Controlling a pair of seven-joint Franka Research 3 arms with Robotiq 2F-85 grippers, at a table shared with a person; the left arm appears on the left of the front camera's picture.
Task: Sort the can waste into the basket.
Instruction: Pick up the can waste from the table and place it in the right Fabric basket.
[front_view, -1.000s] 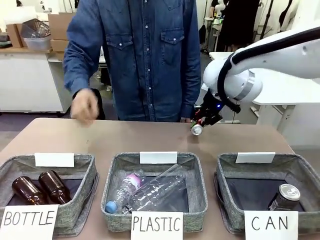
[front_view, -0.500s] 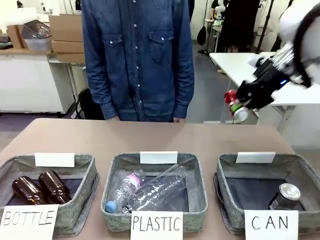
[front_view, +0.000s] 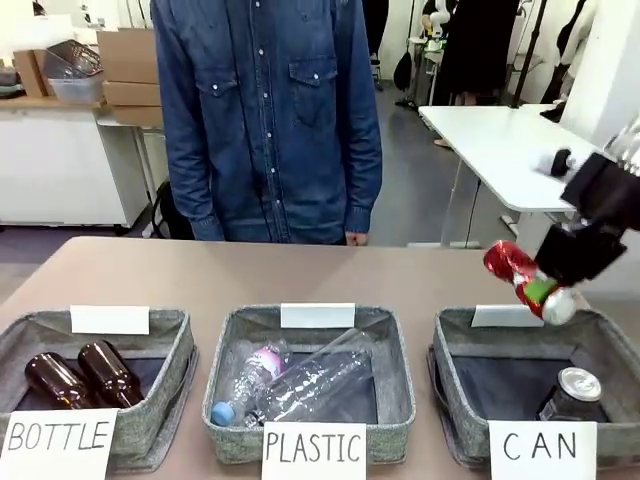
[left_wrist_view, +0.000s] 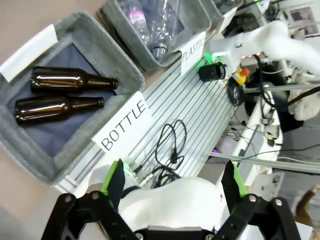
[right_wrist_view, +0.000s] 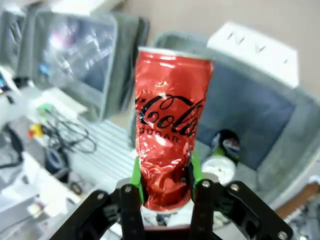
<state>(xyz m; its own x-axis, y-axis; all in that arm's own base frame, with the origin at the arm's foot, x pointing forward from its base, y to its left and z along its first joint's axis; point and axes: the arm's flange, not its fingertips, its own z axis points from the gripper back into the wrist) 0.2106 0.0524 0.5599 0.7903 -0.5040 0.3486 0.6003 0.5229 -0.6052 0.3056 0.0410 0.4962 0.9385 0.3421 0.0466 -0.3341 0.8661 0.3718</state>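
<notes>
I am holding the red can (right_wrist_view: 167, 125) tight in my right tool (right_wrist_view: 165, 187) over the basket (front_view: 455, 345), and next I need to let go.

Handwritten "BOTTLE" on the paper sign (front_view: 57, 444) fronting the left basket (front_view: 160, 400), "PLASTIC" on the sign (front_view: 313, 451) of the middle basket (front_view: 395, 395), "CAN" on the sign (front_view: 541, 448) of the right basket (front_view: 455, 400). On the dented red can (right_wrist_view: 167, 132), black script reading "Cola" (first word partly hidden by creases) with "SUGAR" beneath in small capitals. Again "BOTTLE" on the sign (left_wrist_view: 126, 121) in the left wrist view.
</notes>
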